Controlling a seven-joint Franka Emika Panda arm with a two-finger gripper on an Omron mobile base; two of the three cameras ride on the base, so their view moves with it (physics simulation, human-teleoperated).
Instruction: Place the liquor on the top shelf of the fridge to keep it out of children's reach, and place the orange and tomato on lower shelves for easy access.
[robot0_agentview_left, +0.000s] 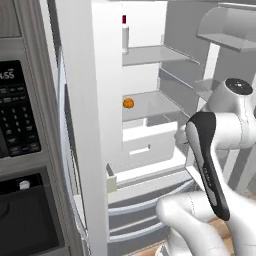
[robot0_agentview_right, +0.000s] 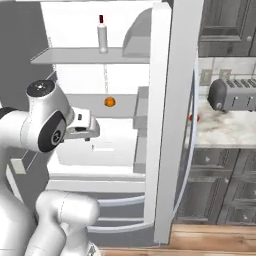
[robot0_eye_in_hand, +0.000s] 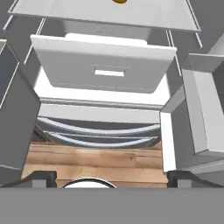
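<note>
The fridge (robot0_agentview_left: 82, 100) stands open. A white liquor bottle (robot0_agentview_left: 124, 35) (robot0_agentview_right: 102, 36) with a red cap stands upright on the top shelf (robot0_agentview_left: 155, 54) (robot0_agentview_right: 75, 56). The orange (robot0_agentview_left: 128, 103) (robot0_agentview_right: 109, 102) (robot0_eye_in_hand: 119, 1) rests on the lower shelf (robot0_agentview_left: 157, 102) below it. The tomato (robot0_agentview_right: 197, 118) lies on the counter to the right, partly hidden behind the fridge door's handle. My gripper (robot0_eye_in_hand: 111, 177) is open and holds nothing. It hangs in front of the white drawer (robot0_eye_in_hand: 105, 65), below the orange's shelf.
A black-panelled microwave (robot0_agentview_left: 15, 110) is to the left of the fridge. A silver toaster (robot0_agentview_right: 232, 94) sits on the marble counter (robot0_agentview_right: 225, 130). Grey door bins (robot0_agentview_left: 227, 35) (robot0_eye_in_hand: 197, 113) jut out on the right. Wooden floor (robot0_eye_in_hand: 96, 159) lies below the fridge's curved bottom handles.
</note>
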